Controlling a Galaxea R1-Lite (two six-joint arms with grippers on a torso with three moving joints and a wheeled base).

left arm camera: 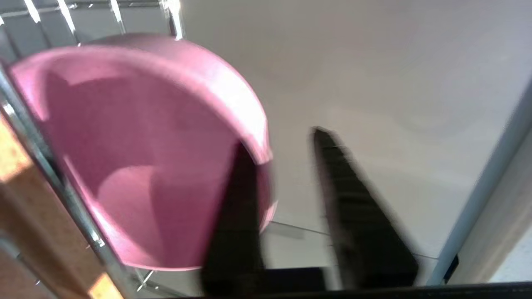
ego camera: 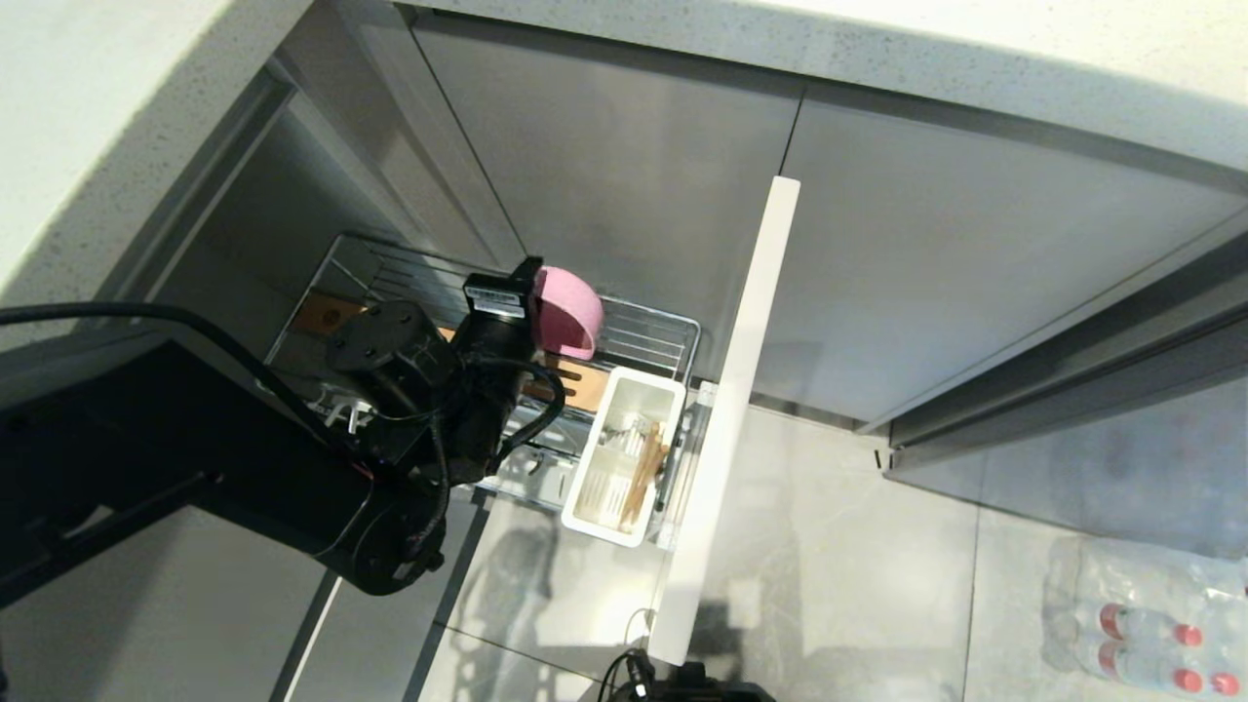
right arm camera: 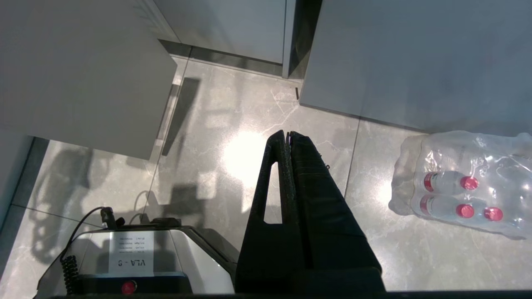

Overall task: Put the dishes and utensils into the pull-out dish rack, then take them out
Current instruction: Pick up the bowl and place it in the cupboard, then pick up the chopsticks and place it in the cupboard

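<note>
The pull-out dish rack (ego camera: 645,333) stands drawn out of the cabinet, its pale front panel (ego camera: 733,419) at the right end. A small pink bowl (ego camera: 568,310) lies tilted on its side on the rack's wires beside the wooden strip (ego camera: 577,386). My left gripper (left arm camera: 280,139) is at the bowl (left arm camera: 137,145) and open: one finger (left arm camera: 237,207) reaches inside the rim, the other (left arm camera: 357,207) stands clear outside it. Wooden chopsticks (ego camera: 645,470) sit in the white utensil cup (ego camera: 597,507). My right gripper (right arm camera: 289,133) hangs parked over the floor, shut and empty.
Grey cabinet fronts (ego camera: 624,166) rise behind the rack under a pale countertop (ego camera: 877,49). A wrapped pack of water bottles (ego camera: 1141,624) lies on the tiled floor at the right. My own base (right arm camera: 133,257) shows below the right arm.
</note>
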